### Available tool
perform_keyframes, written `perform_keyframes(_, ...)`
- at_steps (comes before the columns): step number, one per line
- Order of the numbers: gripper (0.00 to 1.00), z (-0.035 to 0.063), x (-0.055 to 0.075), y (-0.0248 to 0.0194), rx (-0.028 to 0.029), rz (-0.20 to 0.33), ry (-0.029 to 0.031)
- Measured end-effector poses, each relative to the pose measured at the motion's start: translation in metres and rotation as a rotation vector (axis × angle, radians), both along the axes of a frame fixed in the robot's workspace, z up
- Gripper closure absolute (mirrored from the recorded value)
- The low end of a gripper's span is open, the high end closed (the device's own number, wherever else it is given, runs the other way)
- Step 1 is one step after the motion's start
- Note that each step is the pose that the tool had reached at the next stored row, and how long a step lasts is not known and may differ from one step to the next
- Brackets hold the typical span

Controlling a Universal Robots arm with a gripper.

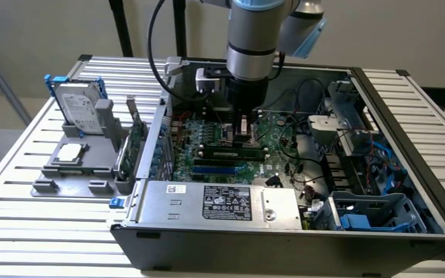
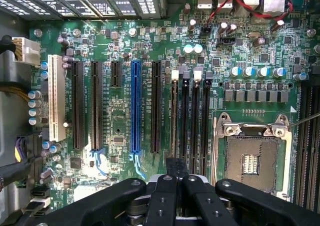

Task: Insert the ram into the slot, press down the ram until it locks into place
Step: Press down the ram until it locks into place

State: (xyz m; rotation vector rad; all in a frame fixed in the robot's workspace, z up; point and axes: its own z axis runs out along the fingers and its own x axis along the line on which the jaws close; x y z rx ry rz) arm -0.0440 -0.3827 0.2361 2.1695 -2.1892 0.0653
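- The ram [image 1: 229, 154] lay seated along a slot [image 1: 230, 158] on the motherboard [image 1: 207, 139] inside the open computer case [image 1: 408, 174]; its long axis ran across the board toward the exterior view's left and right, parallel to the neighbouring black sockets.
- In the wrist view the slot [image 2: 174, 116] and its neighbours ran as long narrow black strips just beside the blue socket [image 2: 135, 105], all lengthwise parallel; a thin dark edge, likely the ram [image 2: 176, 166], ran from the fingers toward the slot, though how much of it was the stick itself was hard to make out.
- The gripper [image 1: 243, 128] stood just above the ram, hanging straight down from the arm [image 1: 255, 40]; in the wrist view the gripper [image 2: 176, 178] had its black fingers [image 2: 162, 196] drawn close together around that thin dark edge; whether they truly clamped it I could not tell.
- Open room around the ram was tight: the power supply [image 1: 222, 202] sat near it on the case's front side, the drive cage [image 1: 369, 211] stood farther off toward the exterior view's right, and cables crowded between.
- The CPU socket [image 2: 252, 151] lay just beside the memory sockets, partly cut off by the fingers.
- The end clips of the slot were too small to judge; the ram's label was a light strip too small to read.
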Motion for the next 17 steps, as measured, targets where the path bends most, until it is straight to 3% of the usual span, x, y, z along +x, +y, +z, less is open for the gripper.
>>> perform_keyframes(13,0.89,-0.0102,-0.0001,0.0003,-0.0009,0.0,0.0008)
perform_keyframes(15,0.89,-0.0102,-0.0001,0.0003,-0.0006,0.0,0.0006)
perform_keyframes(17,0.89,-0.0039,0.0,0.0006,0.0016,0.0,0.0015)
